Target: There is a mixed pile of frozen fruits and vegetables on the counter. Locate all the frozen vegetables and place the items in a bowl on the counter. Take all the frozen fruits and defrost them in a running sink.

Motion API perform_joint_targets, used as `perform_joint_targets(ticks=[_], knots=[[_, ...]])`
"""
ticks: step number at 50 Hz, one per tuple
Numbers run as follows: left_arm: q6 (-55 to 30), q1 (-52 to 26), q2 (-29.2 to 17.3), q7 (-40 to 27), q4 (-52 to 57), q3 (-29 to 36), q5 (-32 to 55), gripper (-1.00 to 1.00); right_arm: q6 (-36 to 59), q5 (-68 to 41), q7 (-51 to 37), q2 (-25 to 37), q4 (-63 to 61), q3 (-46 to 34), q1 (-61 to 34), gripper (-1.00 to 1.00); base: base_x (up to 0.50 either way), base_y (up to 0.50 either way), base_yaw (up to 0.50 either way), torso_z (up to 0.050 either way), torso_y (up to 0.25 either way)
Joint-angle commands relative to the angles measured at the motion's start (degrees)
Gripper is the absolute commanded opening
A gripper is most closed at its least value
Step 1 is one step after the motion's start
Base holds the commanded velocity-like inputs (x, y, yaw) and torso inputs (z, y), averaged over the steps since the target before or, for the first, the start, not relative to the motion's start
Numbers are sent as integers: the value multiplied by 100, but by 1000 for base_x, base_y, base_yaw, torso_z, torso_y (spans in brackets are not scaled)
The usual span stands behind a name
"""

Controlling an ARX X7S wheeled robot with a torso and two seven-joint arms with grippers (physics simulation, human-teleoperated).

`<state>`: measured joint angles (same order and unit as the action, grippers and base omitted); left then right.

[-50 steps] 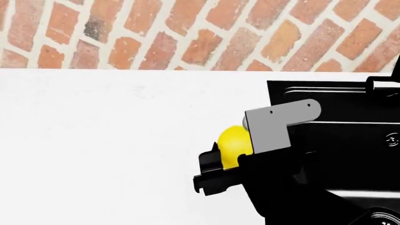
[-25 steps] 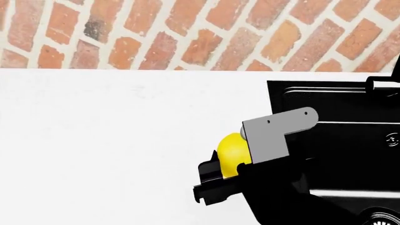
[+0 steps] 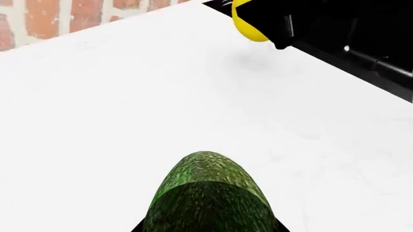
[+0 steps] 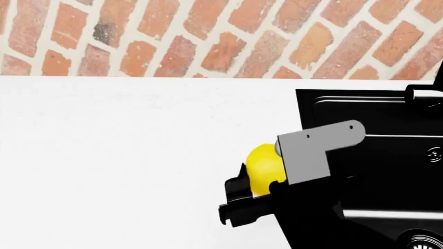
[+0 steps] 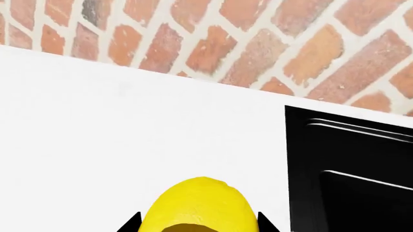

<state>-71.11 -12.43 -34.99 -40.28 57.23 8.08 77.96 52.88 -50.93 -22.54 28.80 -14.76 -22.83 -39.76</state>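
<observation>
My right gripper [image 4: 258, 174] is shut on the bright yellow lemon [image 4: 264, 162] and holds it over the white counter [image 4: 124, 155], just left of the black sink [image 4: 374, 111]. In the right wrist view the lemon [image 5: 197, 205] fills the space between the black fingertips [image 5: 132, 223], with the sink [image 5: 348, 164] off to one side. My left gripper [image 3: 210, 227] is shut on the dark green bumpy avocado-like item [image 3: 208, 193] above the counter [image 3: 129, 96]. It is out of the head view. The lemon [image 3: 247, 24] also shows in the left wrist view. The grapes and the bowl are out of view.
A red brick wall [image 4: 207, 36] runs along the back of the counter. The sink's round metal drain [image 4: 424, 241] shows at the lower right, and a thin black tap part [image 4: 424, 92] at the sink's far right edge.
My right gripper, still holding the lemon, has shifted slightly to the right, toward the sink's left edge.
</observation>
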Motion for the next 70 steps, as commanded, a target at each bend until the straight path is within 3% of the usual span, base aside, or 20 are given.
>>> perform_joint_targets(ticks=[1,14,26,46,50,65,70], knots=[[375,-830,-337,-899,-104,-590,1429,-100,239,-248,-338,332,-1321,737,285,-100,0,0,0,0,0],[498,-1685,-242,-1023,-537,-629,1267,-100,384,-1151,-1274,1043,-3030,1822,1333,-100,0,0,0,0,0],[832,-986,-302,-410,-371,-1090,479,-100,201,-1315,-1754,1061,-3602,2189,2018,-100,0,0,0,0,0],[868,-1279,-275,-621,-484,-954,601,-100,240,-1656,-2133,1345,-3792,2516,1809,-100,-469,-1,0,0,0],[1003,-1030,-494,-602,-323,-1245,789,-100,218,-1545,-2125,1373,-3716,2528,1842,-100,-298,-63,0,0,0],[1118,-852,-573,-476,-277,-1357,679,-100,150,-1544,-2169,1412,-3713,2578,1846,-100,1,-496,0,0,0],[1031,-1113,-445,-583,-419,-1115,645,-100,152,-1610,-2225,1486,-3749,2659,1868,-100,1,-500,0,0,0]])
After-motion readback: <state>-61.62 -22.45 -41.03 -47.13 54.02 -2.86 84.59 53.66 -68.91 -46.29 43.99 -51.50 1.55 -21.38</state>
